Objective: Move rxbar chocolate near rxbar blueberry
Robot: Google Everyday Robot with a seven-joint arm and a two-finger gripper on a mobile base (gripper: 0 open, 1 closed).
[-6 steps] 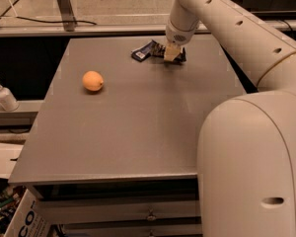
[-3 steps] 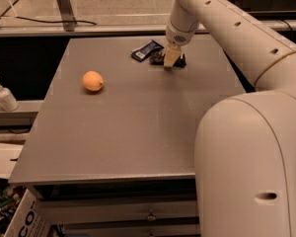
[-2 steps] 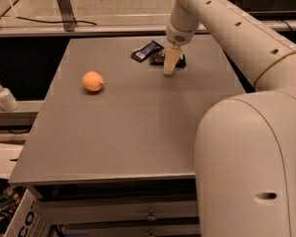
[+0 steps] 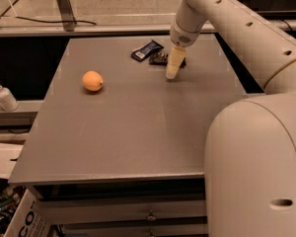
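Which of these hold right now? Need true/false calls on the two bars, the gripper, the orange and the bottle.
1. The rxbar chocolate lies close beside the rxbar blueberry near the table's far edge. True.
2. The gripper holds the rxbar chocolate up in the air. False: the bar lies flat on the table, and the gripper points down just in front of it, low over the tabletop.
3. The orange sits between the two bars. False: it lies alone, well apart from them, toward the picture's left.
4. A pump bottle stands off the table, beyond its left edge in the picture. True.
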